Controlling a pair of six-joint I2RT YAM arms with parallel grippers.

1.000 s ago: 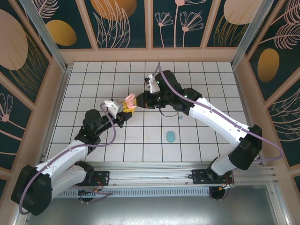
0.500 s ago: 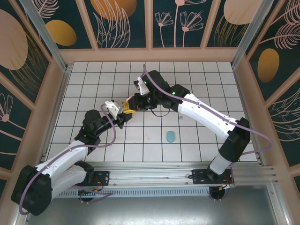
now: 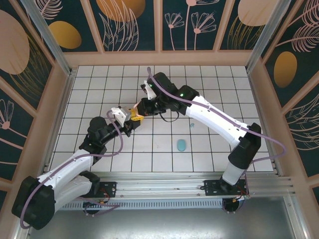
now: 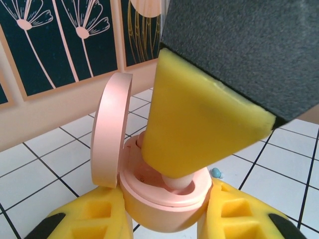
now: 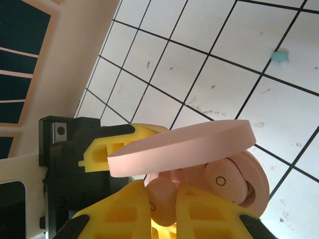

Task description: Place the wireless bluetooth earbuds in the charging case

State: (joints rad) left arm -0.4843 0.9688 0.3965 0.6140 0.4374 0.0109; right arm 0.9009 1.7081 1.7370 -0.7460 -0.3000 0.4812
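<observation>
The right yellow finger point(image 4: 199, 129) covers part of the pink case point(image 4: 154, 209), hiding nearly all of the pink earbud point(image 4: 177, 182) beneath its tip. The left fingers point(image 4: 89, 219) are cut off below.

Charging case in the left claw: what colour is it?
The charging case is pale pink all over; best seen in the left wrist view.

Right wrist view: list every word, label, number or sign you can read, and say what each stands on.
No words, brands or numbers are readable.
Only sign: a small ring on the seated earbud in the pink case, and one on the held earbud in the right claw.
</observation>
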